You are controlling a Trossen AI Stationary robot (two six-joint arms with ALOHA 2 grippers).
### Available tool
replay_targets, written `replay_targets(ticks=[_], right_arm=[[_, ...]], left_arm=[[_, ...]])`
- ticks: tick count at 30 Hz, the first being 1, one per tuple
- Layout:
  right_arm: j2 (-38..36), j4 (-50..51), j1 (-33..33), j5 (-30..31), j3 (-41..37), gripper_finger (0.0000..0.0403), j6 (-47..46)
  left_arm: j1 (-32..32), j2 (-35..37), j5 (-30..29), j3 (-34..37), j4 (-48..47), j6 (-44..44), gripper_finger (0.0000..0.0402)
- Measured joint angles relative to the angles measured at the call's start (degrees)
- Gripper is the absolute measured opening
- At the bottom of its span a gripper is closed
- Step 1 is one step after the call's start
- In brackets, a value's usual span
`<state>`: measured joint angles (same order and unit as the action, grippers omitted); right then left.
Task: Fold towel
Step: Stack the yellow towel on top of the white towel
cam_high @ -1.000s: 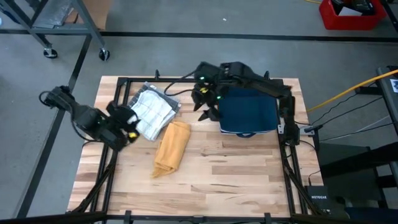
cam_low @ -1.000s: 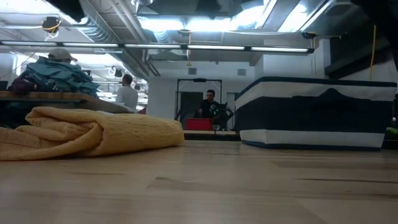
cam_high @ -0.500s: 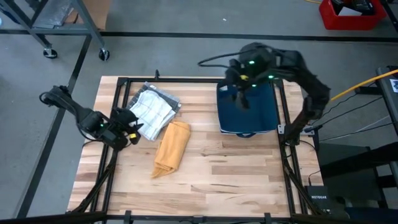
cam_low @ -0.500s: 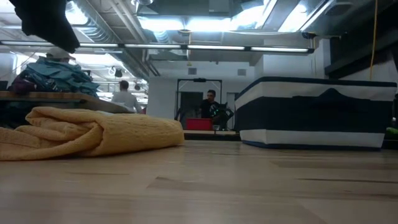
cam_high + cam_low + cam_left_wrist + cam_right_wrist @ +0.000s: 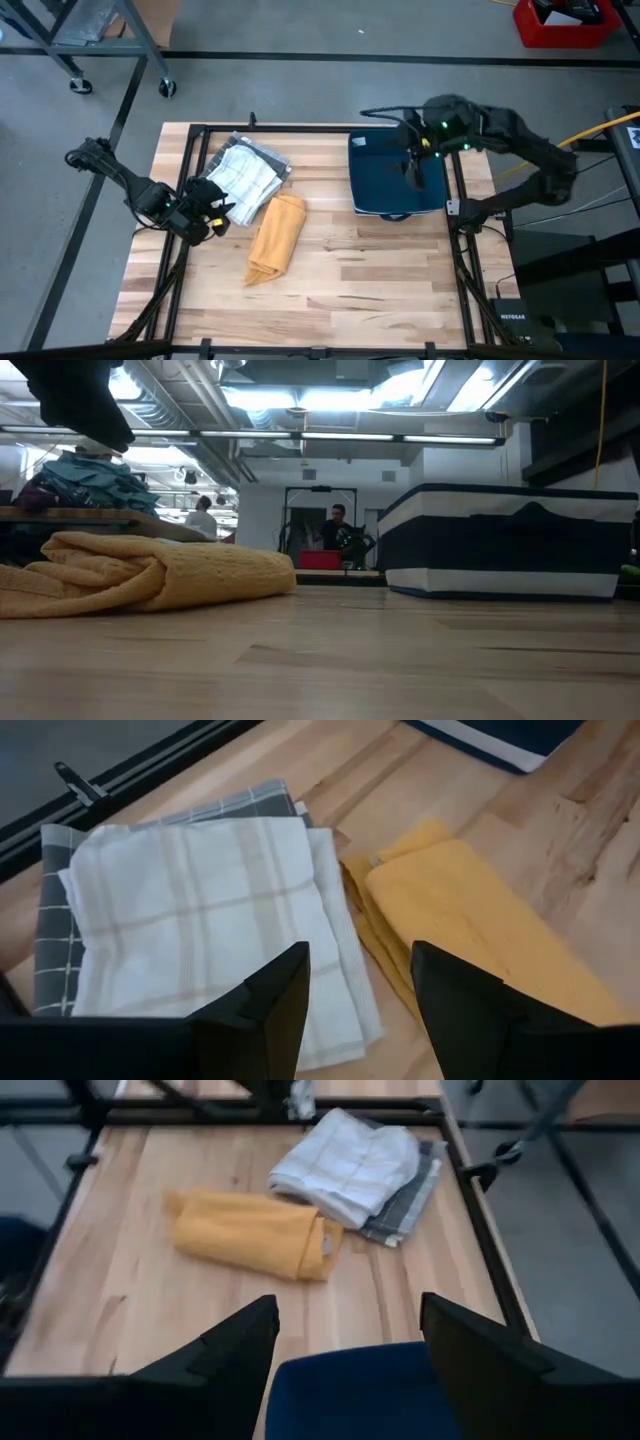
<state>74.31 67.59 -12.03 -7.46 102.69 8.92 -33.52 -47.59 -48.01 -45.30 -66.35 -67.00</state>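
From where I stand, the wooden table [image 5: 330, 280] holds everything. The navy bin [image 5: 397, 180] sits well to the right of the yellow towel [image 5: 276, 238], which lies folded near the table's middle, its upper end touching the white checked cloths [image 5: 243, 178]. The right gripper [image 5: 412, 168], fingers spread and empty, has swung away from the towel to hang over the bin. The left gripper [image 5: 213, 212], spread too, stays beside the towel. The fold looks finished.
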Motion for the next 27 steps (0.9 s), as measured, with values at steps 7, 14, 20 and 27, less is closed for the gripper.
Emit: replay_targets(ticks=[7, 14, 20, 27], right_arm=[[-15.6, -25.9, 0.0, 4.5, -30.7, 0.0255, -7.7], [-17.5, -46.1, 0.0, -0.7, -50.8, 0.0255, -20.8], [-10.3, -61.0, 0.1, -2.5, -58.9, 0.0255, -28.3], [1.7, -73.9, 0.1, -6.5, -59.3, 0.0255, -42.0]], left_arm=[[0.0, 0.0, 0.0, 0.0, 0.0, -3.0, 0.0169], [0.0, 0.0, 0.0, 0.0, 0.1, -10.9, 0.0169], [0.0, -0.5, 0.0, 0.0, 2.2, -14.7, 0.0169], [0.0, -3.8, 0.9, 0.0, 6.3, -15.9, 0.0169]])
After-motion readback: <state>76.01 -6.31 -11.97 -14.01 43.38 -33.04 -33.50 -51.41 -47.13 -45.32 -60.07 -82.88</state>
